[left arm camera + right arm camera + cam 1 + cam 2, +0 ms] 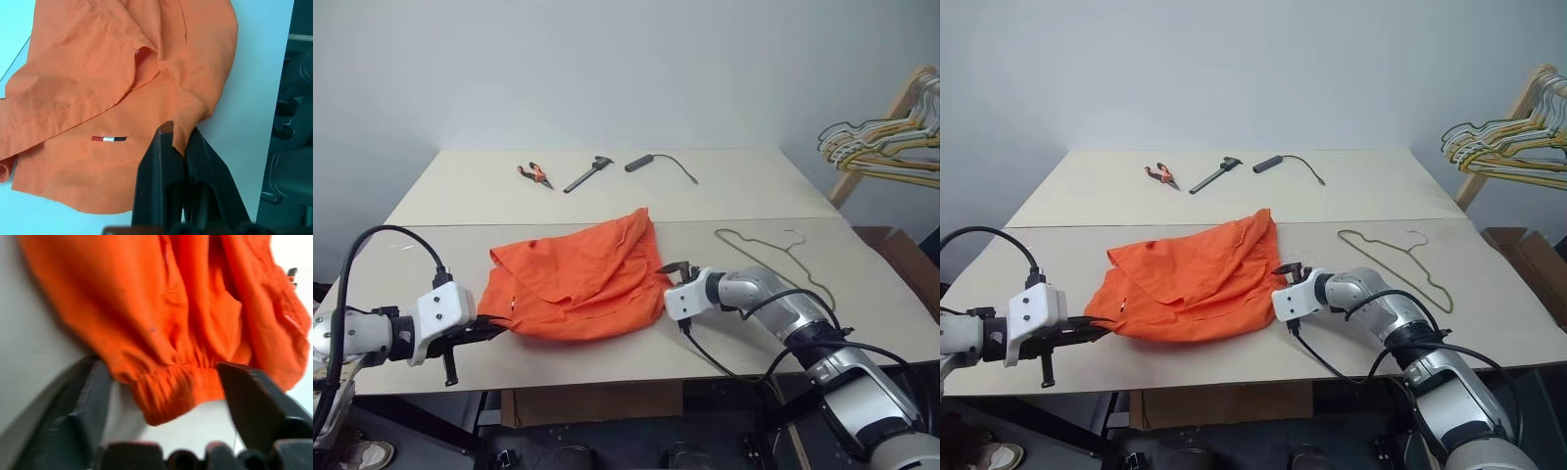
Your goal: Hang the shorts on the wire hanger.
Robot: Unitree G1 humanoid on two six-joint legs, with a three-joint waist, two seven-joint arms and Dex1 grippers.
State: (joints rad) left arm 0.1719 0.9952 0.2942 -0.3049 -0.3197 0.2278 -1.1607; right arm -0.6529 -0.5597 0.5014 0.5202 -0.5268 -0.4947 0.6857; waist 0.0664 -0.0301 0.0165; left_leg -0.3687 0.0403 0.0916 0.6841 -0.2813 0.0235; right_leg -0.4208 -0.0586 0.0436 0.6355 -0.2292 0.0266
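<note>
Left gripper (178, 142) pinches a fold of the shorts (578, 279) at their 8 o'clock; right gripper (161, 391) gapes around the waistband at 3 o'clock: close squarely on the elastic. Hanger (773, 257) lies at 3 o'clock beyond

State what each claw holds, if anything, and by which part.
Left claw pinches a corner fold of the shorts. Right claw is open around their elastic waistband, not yet gripping.

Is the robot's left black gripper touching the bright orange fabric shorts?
Touching. In the left wrist view, the left gripper is shut on a fold at the edge of the orange shorts, pinched between its fingers.
</note>
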